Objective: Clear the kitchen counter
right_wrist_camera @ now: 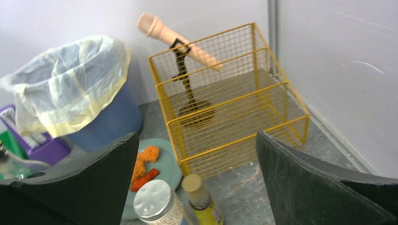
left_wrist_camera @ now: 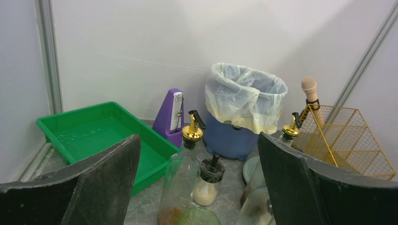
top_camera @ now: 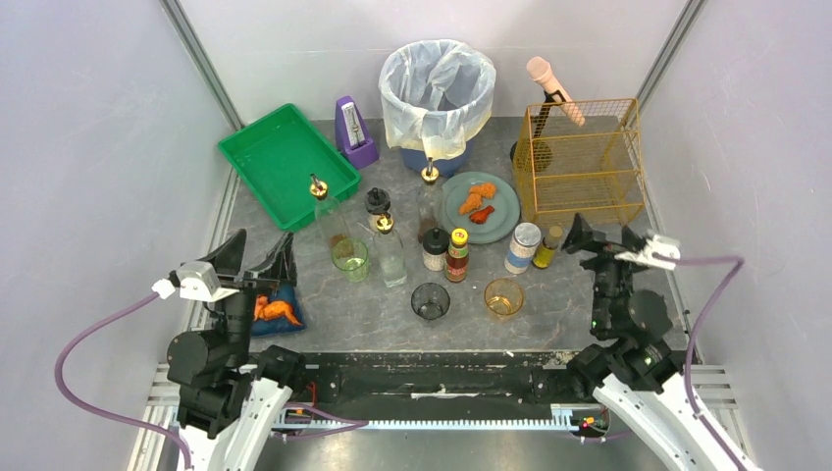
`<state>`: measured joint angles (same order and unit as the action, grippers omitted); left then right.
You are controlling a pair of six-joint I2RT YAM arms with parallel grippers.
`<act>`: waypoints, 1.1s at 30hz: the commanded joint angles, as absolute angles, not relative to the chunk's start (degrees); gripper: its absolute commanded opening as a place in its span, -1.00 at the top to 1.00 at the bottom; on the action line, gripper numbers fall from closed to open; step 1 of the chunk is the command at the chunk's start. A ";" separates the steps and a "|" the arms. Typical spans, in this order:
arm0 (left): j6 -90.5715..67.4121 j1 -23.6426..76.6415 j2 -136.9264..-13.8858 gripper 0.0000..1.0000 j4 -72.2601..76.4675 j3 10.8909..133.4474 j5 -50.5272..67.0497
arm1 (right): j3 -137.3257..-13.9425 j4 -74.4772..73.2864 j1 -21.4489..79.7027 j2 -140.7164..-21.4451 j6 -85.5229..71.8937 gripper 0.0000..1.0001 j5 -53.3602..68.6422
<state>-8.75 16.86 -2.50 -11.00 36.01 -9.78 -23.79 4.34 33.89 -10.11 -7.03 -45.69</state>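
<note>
Top external view has me at the near edge, both arms tucked back but the right one already moving, nothing picked up. My left gripper (top_camera: pixel 257 257) is spread wide and empty, hovering over a dark pad printed with an orange creature (top_camera: pixel 276 311); my right gripper (top_camera: pixel 581 235) is just as wide and equally empty, moving just beside the yellow wire basket (top_camera: pixel 581 162).

And look at the kitchen counter (top_camera: pixel 392 314), that dark marbled slab: it's crowded. A row of oil bottles with gold pourers (top_camera: pixel 324 211), a green glass (top_camera: pixel 349 258), a dark glass (top_camera: pixel 430 300) and an amber glass (top_camera: pixel 503 296) sit up front. Behind them, spice jars, a yellow-capped sauce bottle (top_camera: pixel 457 255), and a white-lidded shaker (top_camera: pixel 523 247). A grey-green plate (top_camera: pixel 502 208) carries orange food scraps.

At the back stand the lined blue bin (top_camera: pixel 437 98), the green tray (top_camera: pixel 275 162) and the basket, all apparently empty, so I read those as the places for the sorting. A purple metronome (top_camera: pixel 354 132) and a microphone on its stand (top_camera: pixel 549 88) share that back row.

My wrist cameras look between parted fingers straight at the clutter: left one toward the bottles, right one toward the plate and shaker. I'd say each arm is staged for its own half, and the clearing hasn't begun.
</note>
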 commanded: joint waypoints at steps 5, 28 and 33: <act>-14.22 17.05 -4.49 -0.98 -20.46 38.04 -6.07 | -39.92 -11.47 33.90 -35.69 -18.21 -0.95 -33.12; -13.38 17.03 -4.29 -0.95 -25.25 36.49 -3.18 | -41.95 27.19 33.92 -63.36 -3.43 -0.95 12.89; -12.84 17.50 -3.70 -0.95 -25.20 36.52 -3.69 | -50.51 24.04 33.79 -73.30 3.18 -0.96 21.02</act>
<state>-13.34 17.02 -4.56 -25.41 36.67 -3.97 -43.24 23.07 33.89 -67.92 -3.77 11.31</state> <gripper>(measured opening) 0.978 0.979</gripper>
